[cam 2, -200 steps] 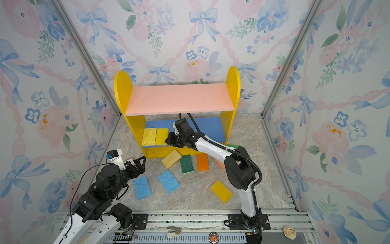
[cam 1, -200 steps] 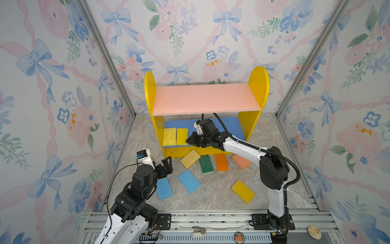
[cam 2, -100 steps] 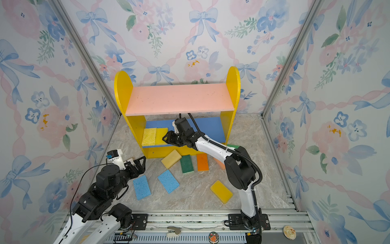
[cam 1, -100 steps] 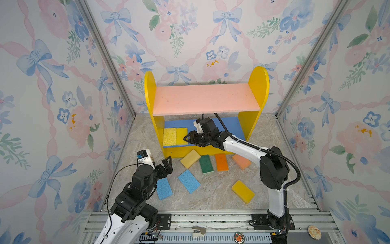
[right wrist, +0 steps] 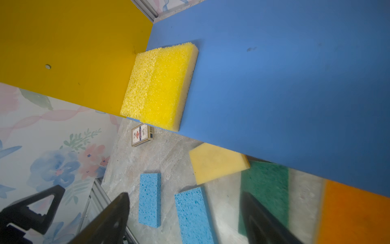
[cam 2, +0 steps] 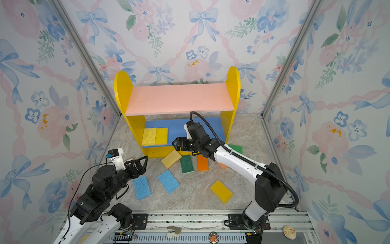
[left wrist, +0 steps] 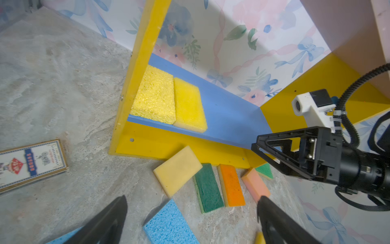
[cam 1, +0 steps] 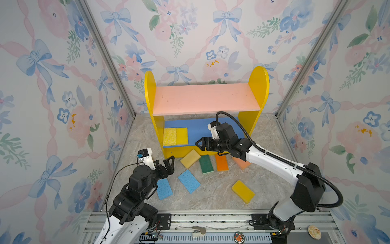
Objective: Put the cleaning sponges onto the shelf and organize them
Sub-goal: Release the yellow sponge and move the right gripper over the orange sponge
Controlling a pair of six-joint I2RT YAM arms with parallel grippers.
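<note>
Fingers [right wrist: 109,217] on the right gripper [cam 1: 198,144] are spread wide with nothing in them, arm stretched leftward along the front of the shelf [cam 1: 259,84]. Left gripper [cam 1: 166,161] gapes too, hovering high. Two yellow sponges [cam 1: 169,136] sit side by side at the left end of the blue board [cam 1: 198,128], long axes near-to-far; eight other sponges [cam 1: 189,181] lie scattered on the floor [cam 1: 213,196].

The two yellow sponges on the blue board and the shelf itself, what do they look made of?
Coarse yellow sponge: likely cellulose foam, big open pores. Smoother yellow sponge: finer foam on a paler backing layer. Shelf: probably painted wood board, matte, with screw heads in the yellow panel.
</note>
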